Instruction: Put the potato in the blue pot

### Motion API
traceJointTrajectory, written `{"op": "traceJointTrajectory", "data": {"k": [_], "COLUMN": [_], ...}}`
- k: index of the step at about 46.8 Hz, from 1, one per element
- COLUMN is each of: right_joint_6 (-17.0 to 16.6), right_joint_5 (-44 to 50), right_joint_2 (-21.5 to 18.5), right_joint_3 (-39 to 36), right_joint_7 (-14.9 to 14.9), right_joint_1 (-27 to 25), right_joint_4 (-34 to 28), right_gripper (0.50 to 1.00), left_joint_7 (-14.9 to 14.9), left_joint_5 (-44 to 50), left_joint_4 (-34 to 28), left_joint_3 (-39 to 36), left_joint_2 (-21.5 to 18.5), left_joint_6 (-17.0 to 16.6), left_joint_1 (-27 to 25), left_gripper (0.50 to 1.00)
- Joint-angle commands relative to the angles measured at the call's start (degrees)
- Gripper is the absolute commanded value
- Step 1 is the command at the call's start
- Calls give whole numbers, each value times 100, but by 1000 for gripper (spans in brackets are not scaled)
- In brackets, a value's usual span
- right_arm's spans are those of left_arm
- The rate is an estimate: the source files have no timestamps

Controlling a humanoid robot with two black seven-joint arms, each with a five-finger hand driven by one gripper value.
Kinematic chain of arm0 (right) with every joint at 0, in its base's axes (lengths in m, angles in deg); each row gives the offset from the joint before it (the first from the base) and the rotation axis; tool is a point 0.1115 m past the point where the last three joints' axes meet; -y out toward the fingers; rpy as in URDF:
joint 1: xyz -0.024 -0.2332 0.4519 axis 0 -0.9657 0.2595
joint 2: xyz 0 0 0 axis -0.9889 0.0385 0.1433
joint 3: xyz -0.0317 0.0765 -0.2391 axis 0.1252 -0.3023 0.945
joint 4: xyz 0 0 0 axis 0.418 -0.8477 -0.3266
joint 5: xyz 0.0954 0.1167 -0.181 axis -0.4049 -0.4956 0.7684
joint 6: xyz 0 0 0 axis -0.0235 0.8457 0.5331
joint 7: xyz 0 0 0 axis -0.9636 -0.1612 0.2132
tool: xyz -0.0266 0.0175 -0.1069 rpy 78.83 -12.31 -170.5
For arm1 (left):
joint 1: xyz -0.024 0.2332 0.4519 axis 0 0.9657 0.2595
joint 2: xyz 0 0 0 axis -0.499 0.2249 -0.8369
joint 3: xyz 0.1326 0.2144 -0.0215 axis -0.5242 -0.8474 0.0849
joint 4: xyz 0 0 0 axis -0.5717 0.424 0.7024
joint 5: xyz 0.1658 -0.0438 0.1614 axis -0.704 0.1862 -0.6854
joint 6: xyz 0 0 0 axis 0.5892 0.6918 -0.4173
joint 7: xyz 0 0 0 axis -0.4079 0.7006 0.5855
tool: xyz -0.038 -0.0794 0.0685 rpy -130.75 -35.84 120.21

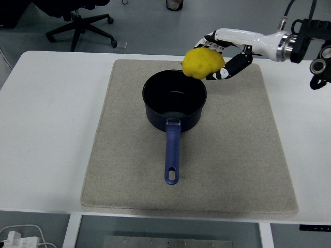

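Observation:
A dark blue pot stands on the beige mat in the middle of the table, its blue handle pointing toward the near edge. The pot looks empty inside. My right hand comes in from the upper right and is shut on a yellow potato. The potato hangs in the air just above and beyond the pot's far right rim. My left arm is out of sight.
The white table extends left and right of the mat. An office chair base stands on the floor beyond the table's far left. A white power strip lies below the near left edge.

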Motion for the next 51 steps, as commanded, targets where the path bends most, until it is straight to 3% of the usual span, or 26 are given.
{"op": "traceJointTrajectory", "data": {"k": [1, 33, 42, 45, 51], "right_joint_6": [4, 83, 144, 153, 153], "right_joint_5": [1, 1, 89, 106, 106], "right_joint_2": [-162, -1560, -1674, -1727, -1736], "right_joint_3": [128, 445, 664, 743, 752], "right_joint_7": [10, -51, -60, -60, -60], "right_joint_1": [69, 17, -115, -133, -185], "right_joint_4": [-138, -1131, -1228, -1280, -1351], "right_gripper": [500, 500, 500, 539, 543], "left_joint_7": [0, 0, 0, 0, 0], "left_joint_5": [-1, -1, -1, -1, -1], "left_joint_4": [0, 0, 0, 0, 0], "left_joint_3": [0, 0, 0, 0, 0], "left_joint_2": [0, 0, 0, 0, 0], "left_joint_6": [0, 0, 0, 0, 0], "left_joint_1": [0, 0, 0, 0, 0], "left_gripper": [996, 996, 996, 996, 996]}}
